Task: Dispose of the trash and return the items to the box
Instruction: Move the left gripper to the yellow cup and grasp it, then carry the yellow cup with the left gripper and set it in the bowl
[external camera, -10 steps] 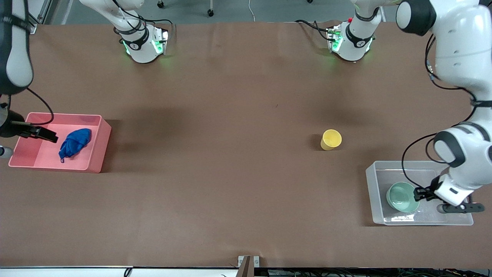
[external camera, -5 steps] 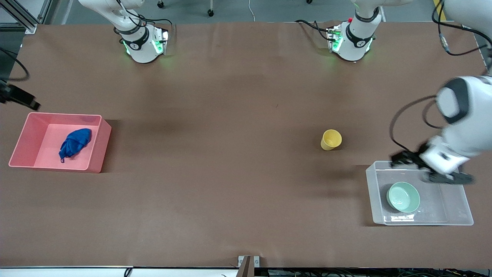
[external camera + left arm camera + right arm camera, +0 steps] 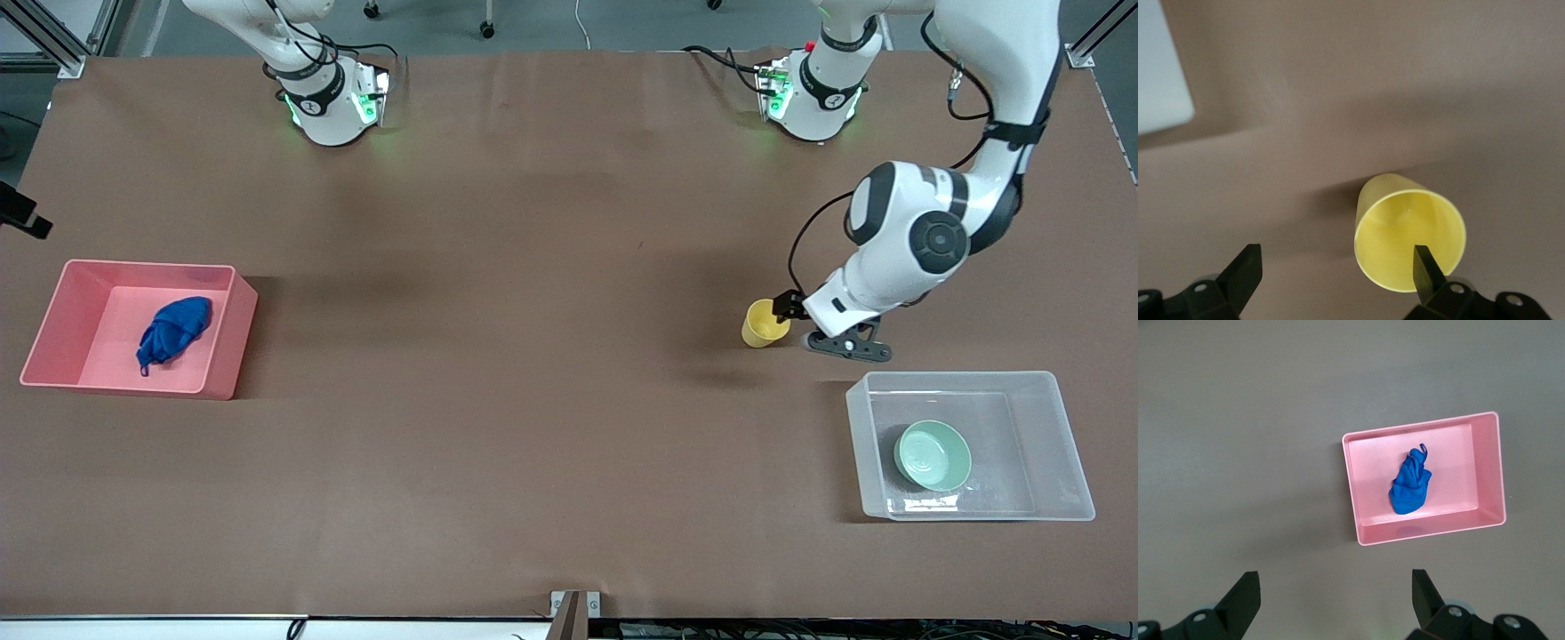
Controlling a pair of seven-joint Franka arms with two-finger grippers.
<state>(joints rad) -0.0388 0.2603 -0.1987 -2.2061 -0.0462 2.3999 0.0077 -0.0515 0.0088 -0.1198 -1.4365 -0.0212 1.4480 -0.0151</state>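
Since the earlier frame the left gripper (image 3: 794,313) has been carried from over the clear box (image 3: 1067,418), where the green bowl (image 3: 932,455) lies, to the yellow cup (image 3: 765,323), which stands upright on the table, farther from the camera than the box. Its fingers are held apart, one over the cup's mouth, apparently for a rim grasp. The right gripper (image 3: 1331,603), spread wide, is withdrawn above the pink bin (image 3: 227,342), in which the blue trash (image 3: 172,330) is left.

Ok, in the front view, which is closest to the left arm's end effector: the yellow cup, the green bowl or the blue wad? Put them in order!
From the left end effector:
1. Yellow cup, right beside it.
2. Green bowl, in the clear box.
3. Blue wad, in the pink bin at the right arm's end.
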